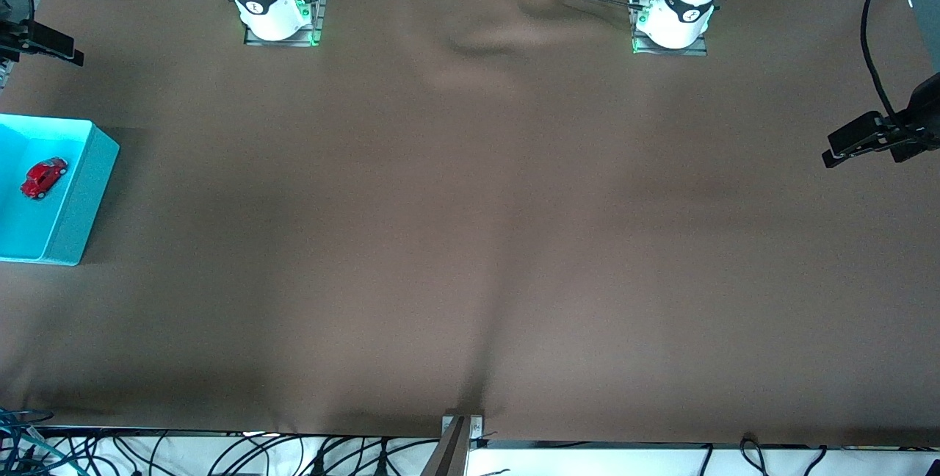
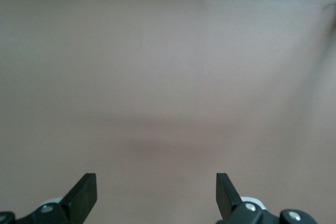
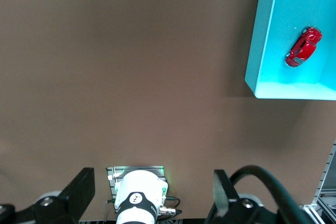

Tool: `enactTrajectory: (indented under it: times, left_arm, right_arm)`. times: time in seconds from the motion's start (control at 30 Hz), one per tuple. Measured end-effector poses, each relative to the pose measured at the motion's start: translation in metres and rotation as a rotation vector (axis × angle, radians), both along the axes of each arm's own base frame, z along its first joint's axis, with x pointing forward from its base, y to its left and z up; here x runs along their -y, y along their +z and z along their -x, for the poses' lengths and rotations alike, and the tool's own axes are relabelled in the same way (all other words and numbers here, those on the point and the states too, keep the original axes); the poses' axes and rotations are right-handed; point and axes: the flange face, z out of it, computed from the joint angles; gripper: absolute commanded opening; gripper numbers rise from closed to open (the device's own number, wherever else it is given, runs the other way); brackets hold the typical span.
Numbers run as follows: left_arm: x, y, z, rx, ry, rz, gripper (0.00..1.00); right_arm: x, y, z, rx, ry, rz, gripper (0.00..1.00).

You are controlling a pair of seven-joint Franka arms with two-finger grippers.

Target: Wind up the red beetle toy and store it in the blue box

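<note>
Even overhead light, soft shadows across the brown cloth (image 1: 470, 241); left wrist view looks paler, hazier

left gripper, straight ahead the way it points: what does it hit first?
Likely just the brown table cover. The left gripper is open, and nothing else shows between or ahead of its fingers. Depth is unclear.

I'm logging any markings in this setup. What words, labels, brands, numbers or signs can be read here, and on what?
No text reads clearly anywhere.
Round dark marks on the arm bases: too small to read.
The red beetle toy, inside the blue box: no lettering visible on either.
Left gripper and right gripper, both open: no markings seen.
</note>
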Motion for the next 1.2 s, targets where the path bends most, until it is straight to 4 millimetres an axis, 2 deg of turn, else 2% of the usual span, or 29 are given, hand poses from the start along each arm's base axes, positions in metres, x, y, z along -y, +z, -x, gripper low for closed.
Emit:
enactTrajectory:
  times: [0.27, 0.5, 0.93, 1.2]
  left_arm:
    - [0.000, 0.000, 0.000, 0.000, 0.000, 0.000, 1.00]
    - [0.000, 0.000, 0.000, 0.000, 0.000, 0.000, 1.00]
    - [0.000, 0.000, 0.000, 0.000, 0.000, 0.000, 1.00]
    - [0.000, 0.000, 0.000, 0.000, 0.000, 0.000, 1.00]
  right_arm:
    - [-0.058, -0.001, -0.005, 0.004, -0.020, 0.011, 1.00]
    - [-0.092, -0.001, -0.006, 0.007, -0.023, 0.024, 1.00]
    - [-0.098, -0.001, -0.006, 0.014, -0.023, 0.022, 1.00]
    - [-0.104, 0.004, -0.018, 0.105, -0.013, 0.015, 1.00]
